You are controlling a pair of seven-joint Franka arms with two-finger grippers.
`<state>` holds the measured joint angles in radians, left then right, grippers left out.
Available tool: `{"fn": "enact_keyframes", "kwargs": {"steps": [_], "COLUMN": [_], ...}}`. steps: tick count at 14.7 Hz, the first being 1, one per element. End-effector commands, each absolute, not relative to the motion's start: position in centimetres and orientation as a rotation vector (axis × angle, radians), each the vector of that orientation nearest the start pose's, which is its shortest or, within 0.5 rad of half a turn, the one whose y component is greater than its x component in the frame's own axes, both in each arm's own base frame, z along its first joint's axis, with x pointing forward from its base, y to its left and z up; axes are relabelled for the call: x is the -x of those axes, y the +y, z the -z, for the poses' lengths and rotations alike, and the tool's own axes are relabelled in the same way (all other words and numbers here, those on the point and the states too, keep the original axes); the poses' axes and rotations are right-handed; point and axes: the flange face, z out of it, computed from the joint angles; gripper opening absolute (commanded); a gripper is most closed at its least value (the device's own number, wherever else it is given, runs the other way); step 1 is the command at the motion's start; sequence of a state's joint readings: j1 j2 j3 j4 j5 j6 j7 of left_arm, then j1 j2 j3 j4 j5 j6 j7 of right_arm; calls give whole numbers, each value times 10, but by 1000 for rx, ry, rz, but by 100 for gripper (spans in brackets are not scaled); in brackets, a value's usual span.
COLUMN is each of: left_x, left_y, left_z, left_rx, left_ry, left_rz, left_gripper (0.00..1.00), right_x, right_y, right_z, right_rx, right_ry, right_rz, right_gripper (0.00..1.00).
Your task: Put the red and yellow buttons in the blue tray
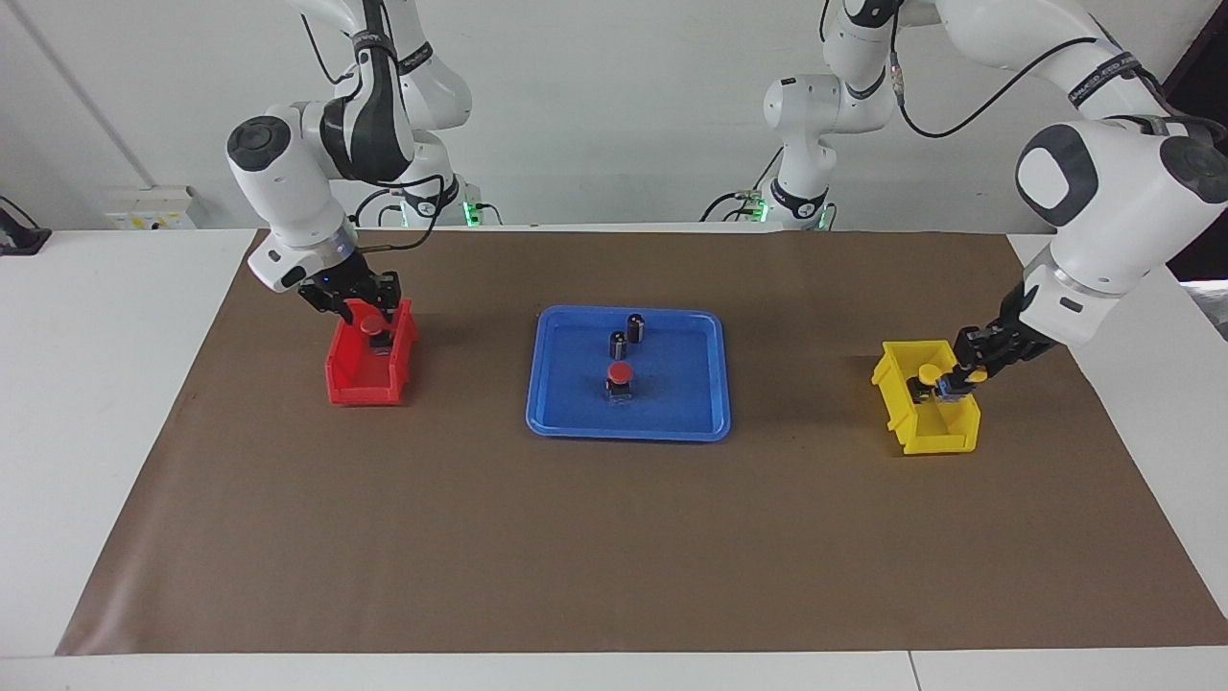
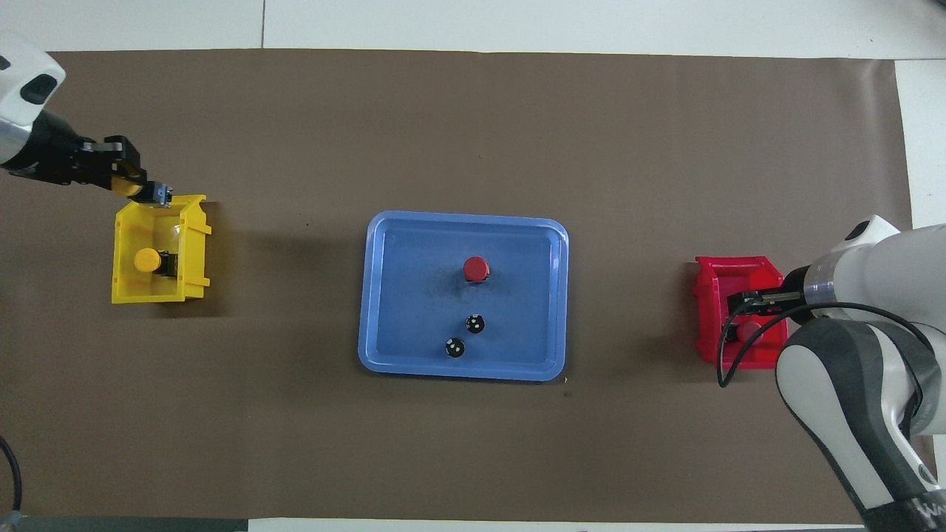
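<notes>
The blue tray (image 1: 576, 403) (image 2: 399, 295) lies mid-table with one red button (image 1: 620, 374) (image 2: 475, 269) standing in it. My left gripper (image 1: 962, 376) (image 2: 145, 191) is shut on a yellow button (image 1: 976, 376) (image 2: 133, 189) and holds it over the rim of the yellow bin (image 1: 926, 432) (image 2: 159, 292). A second yellow button (image 1: 928, 372) (image 2: 148, 260) lies in that bin. My right gripper (image 1: 369, 312) (image 2: 750, 307) is above the red bin (image 1: 365, 389) (image 2: 709, 310), over a second red button (image 1: 370, 326) (image 2: 750, 330).
Two small dark cylinders (image 1: 635, 326) (image 2: 476, 323) stand in the tray, nearer to the robots than the red button. The bins sit at the two ends of the brown mat (image 1: 614, 557), the red one toward the right arm's end, the yellow one toward the left arm's.
</notes>
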<state>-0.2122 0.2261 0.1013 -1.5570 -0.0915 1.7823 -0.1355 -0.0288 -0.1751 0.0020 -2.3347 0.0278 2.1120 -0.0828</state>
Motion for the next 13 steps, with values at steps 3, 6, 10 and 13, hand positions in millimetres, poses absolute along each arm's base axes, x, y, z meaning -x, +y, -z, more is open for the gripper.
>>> {"fn": "enact_keyframes", "kwargs": {"steps": [3,6,10,13], "left_x": [-588,-557,-536,-532], "left_y": [-255,-309,-361,-375], "left_z": [-460,-422,-387,-363], "left_rx": [3305,3310,3301,3288], "left_ry": [-15,2,52,47], "left_rz": [-103,-80,-92,-105], "left_gripper": [1,2,2,1], "right_x": [-461,-458,-450,-447], "right_y": [-30,-28,-28,-25], "right_z": [-377,-367,-356,-354], "right_rx": [3116,3117,3115,3115], "right_ry": [-100,-107,-106,-103], "right_rz": [-54,-52,-73,-78], "right_gripper": [61,60,56,56]}}
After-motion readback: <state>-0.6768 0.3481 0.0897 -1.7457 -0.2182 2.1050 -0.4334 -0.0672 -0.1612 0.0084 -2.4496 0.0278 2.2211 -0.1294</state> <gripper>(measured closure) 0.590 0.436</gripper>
